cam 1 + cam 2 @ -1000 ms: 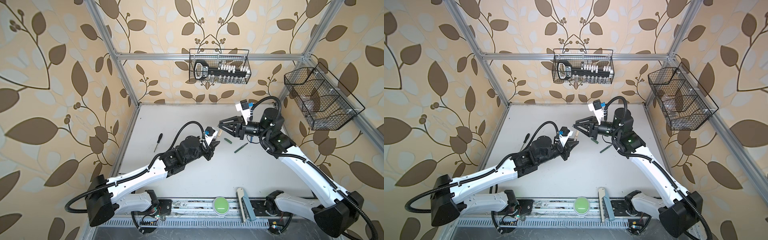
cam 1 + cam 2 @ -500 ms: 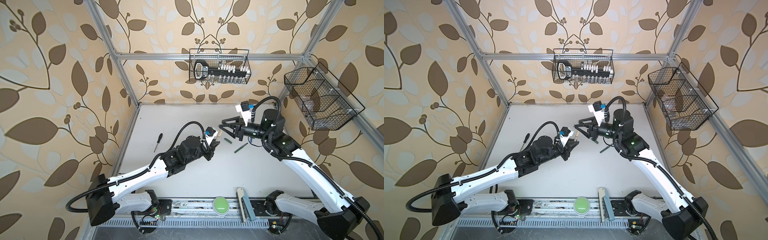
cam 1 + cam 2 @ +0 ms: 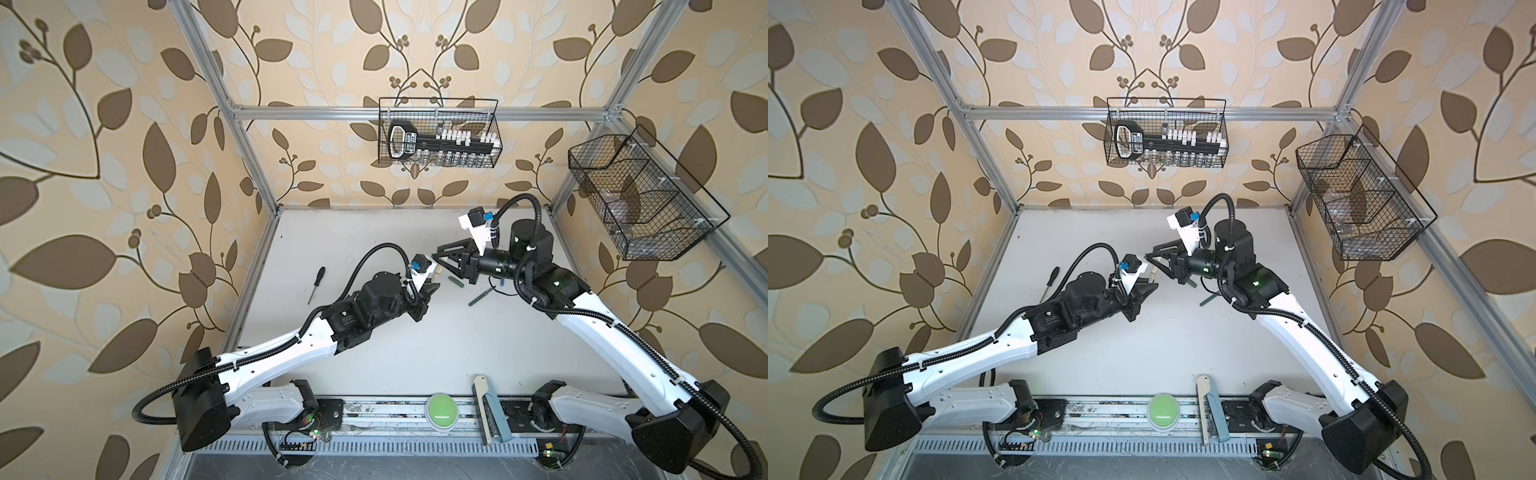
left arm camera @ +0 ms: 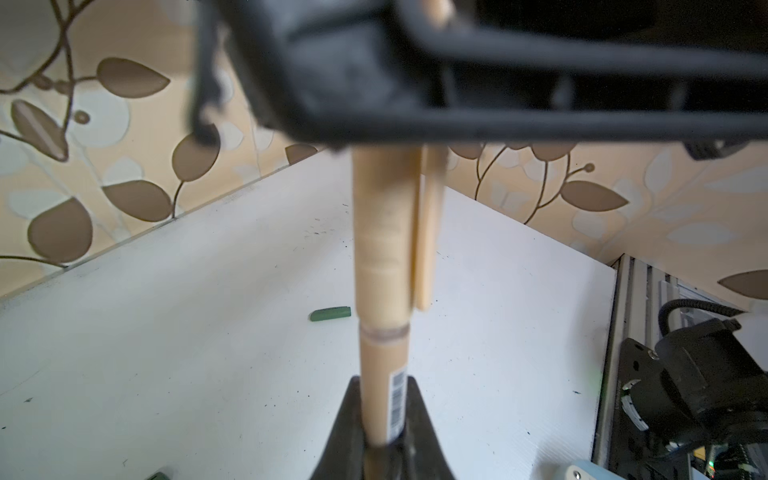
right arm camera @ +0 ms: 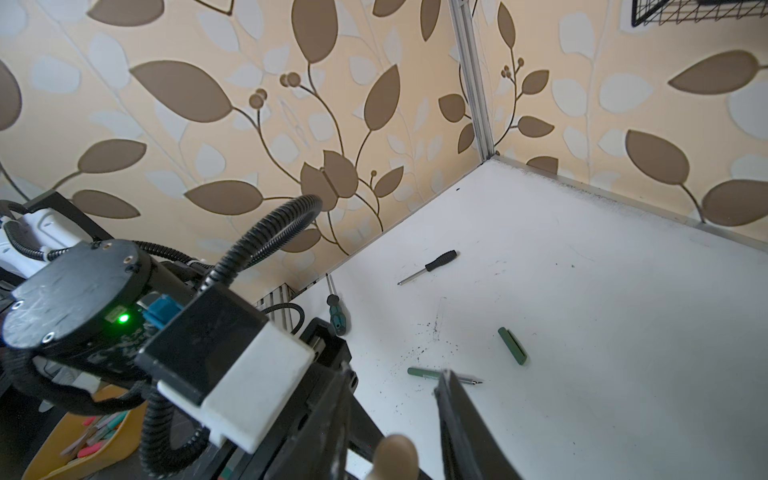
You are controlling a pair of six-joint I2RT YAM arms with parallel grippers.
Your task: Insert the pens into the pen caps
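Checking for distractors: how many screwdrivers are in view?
2. Black-handled screwdriver: on the table, far left. Green-handled screwdriver: at the table's edge, seen only in the right wrist view. Others may be hidden.

The 2 arms extend inward, wrists facing. The left gripper (image 3: pixel 432 284) is clamped; the right gripper (image 3: pixel 439 262) stands parted.
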